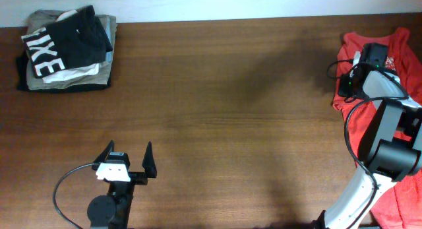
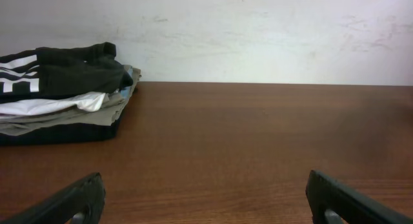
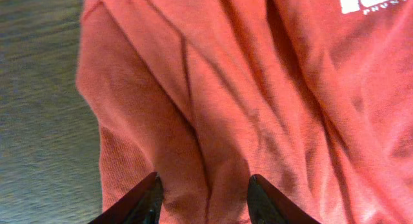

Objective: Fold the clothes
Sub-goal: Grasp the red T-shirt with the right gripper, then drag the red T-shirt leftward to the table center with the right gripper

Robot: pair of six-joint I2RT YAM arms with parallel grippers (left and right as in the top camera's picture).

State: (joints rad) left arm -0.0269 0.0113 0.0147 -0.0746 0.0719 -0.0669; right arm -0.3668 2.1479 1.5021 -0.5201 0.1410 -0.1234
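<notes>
The red-orange T-shirt [image 1: 399, 41] lies crumpled at the table's far right edge and runs down the right side. In the right wrist view it [image 3: 245, 88] fills the frame, with white lettering at the top right. My right gripper [image 1: 347, 82] is over the shirt's left edge. Its fingers [image 3: 205, 188] are apart and press down on a fold of the cloth that lies between them. My left gripper [image 1: 130, 158] is open and empty at the front left, far from the shirt. In its own view [image 2: 205, 188] only bare table lies between its fingers.
A stack of folded garments [image 1: 66, 51], black with white letters on top of khaki and white, sits at the back left corner and also shows in the left wrist view [image 2: 58, 95]. A white wall [image 2: 258, 37] borders the brown wooden table [image 1: 217, 110].
</notes>
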